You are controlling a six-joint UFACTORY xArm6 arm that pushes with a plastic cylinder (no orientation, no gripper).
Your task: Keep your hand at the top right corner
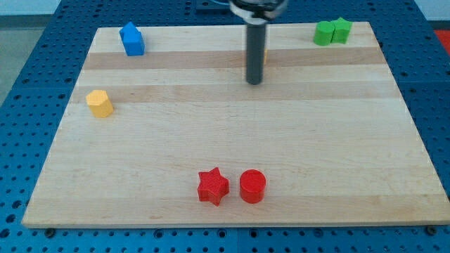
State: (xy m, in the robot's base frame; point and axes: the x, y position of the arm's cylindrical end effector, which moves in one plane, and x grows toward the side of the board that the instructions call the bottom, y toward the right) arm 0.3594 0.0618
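Observation:
My tip [254, 81] is the lower end of a dark rod that comes down from the view's top centre. It stands on the wooden board [225, 140] in the upper middle, well left of the board's top right corner. Two green blocks [332, 31] sit side by side near that corner, right of my tip. A small orange block [264, 54] shows just behind the rod, mostly hidden. Two blue blocks sit at the top left. A yellow block [100, 103] sits at the left edge.
A red star block [212, 186] and a red cylinder [252, 186] stand side by side near the board's bottom edge. A blue pegboard surface [28, 84] surrounds the board.

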